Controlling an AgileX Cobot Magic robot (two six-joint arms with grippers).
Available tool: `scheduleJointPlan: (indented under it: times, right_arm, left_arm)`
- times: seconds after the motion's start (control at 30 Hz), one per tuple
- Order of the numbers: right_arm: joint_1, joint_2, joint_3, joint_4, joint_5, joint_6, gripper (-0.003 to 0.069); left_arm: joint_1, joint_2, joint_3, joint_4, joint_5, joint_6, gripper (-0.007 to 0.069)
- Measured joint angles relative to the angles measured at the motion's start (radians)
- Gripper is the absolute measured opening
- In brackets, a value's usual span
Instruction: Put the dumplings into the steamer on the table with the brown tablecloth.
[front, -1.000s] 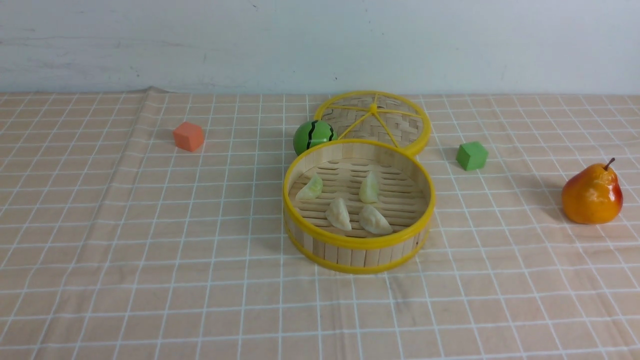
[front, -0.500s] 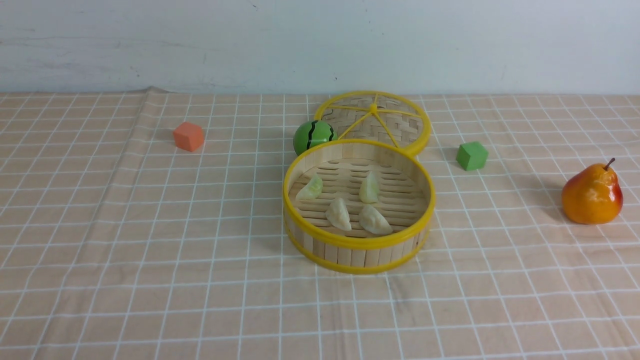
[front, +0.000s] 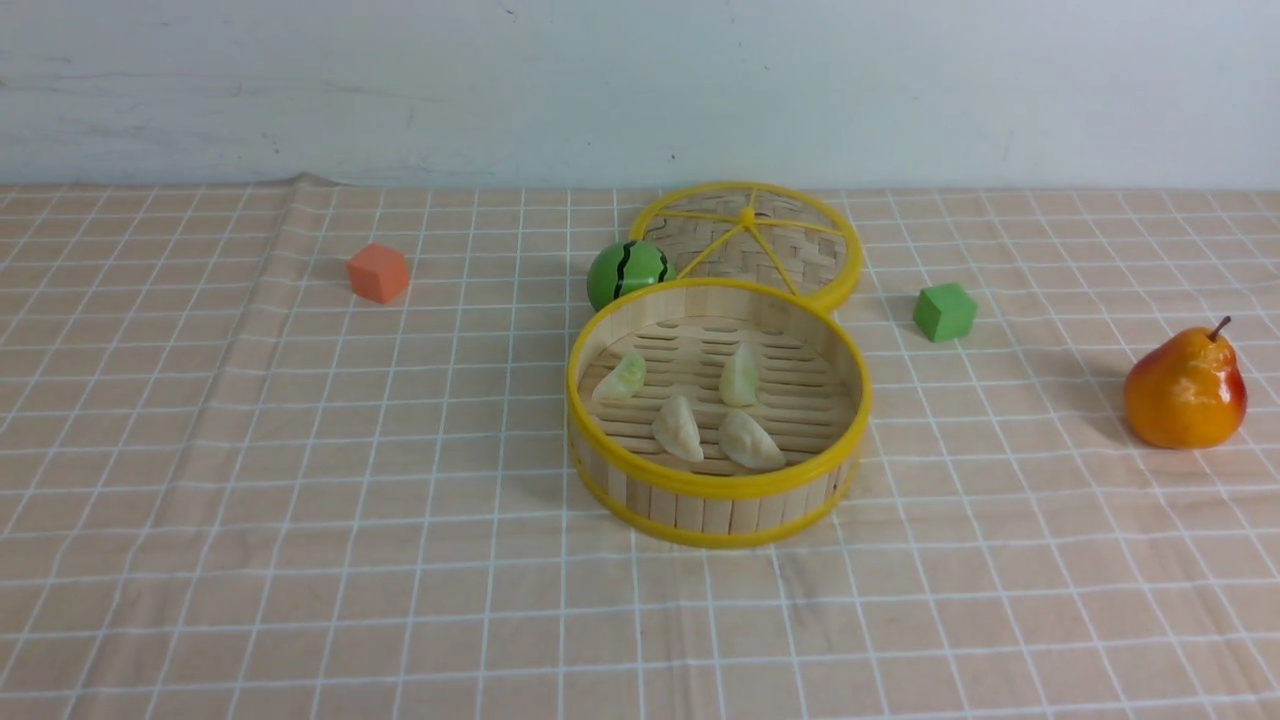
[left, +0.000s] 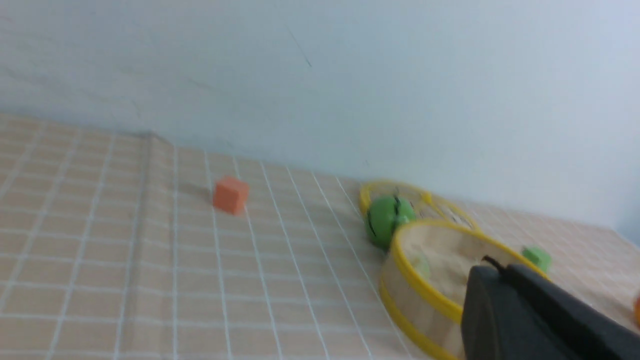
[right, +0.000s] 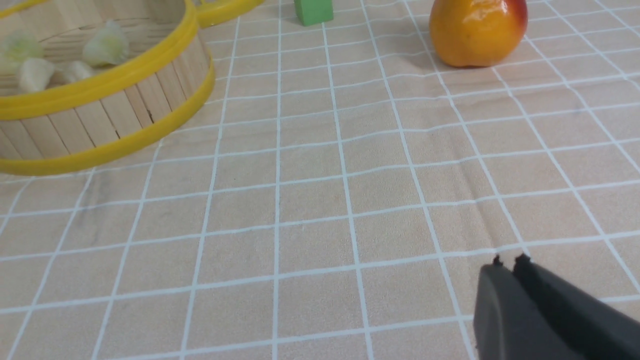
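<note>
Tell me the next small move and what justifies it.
Probably none beyond holding both arms back, clear of the steamer. Two green dumplings and two cream-white dumplings already lie on its slatted floor, and no dumpling shows outside it. Neither the left gripper nor the right gripper holds anything, so the task looks done.

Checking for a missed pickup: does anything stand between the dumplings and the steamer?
Nothing visible does: the two pale green crescent dumplings and two cream-white ones already lie on the slatted floor inside the round yellow-rimmed bamboo steamer.
</note>
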Motion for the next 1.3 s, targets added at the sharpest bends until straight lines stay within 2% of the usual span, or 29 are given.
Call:
scheduleJointPlan:
  times: [0.1, 0.13, 0.27, 0.73, 1.3]
  right_arm:
    - [0.0, 0.0, 0.0, 0.0, 0.0, 0.0, 0.0031]
    - [0.0, 0.0, 0.0, 0.0, 0.0, 0.0, 0.0031]
    - [0.0, 0.0, 0.0, 0.0, 0.0, 0.0, 0.0031]
    - [0.0, 0.0, 0.0, 0.0, 0.0, 0.001, 0.0046]
    - [0.0, 0.0, 0.0, 0.0, 0.0, 0.004, 0.0065]
  left_arm:
    - [0.078, -0.002, 0.066, 0.006, -0.069, 0.0, -0.0013]
    - [0.134, -0.002, 0.114, 0.007, -0.08, 0.0, -0.0013]
    - [0.201, -0.002, 0.186, 0.016, -0.065, 0.0, -0.0013]
    - [0.212, -0.002, 0.235, 0.053, 0.143, 0.02, -0.0013]
    - [0.212, -0.002, 0.235, 0.05, 0.146, 0.052, -0.0013]
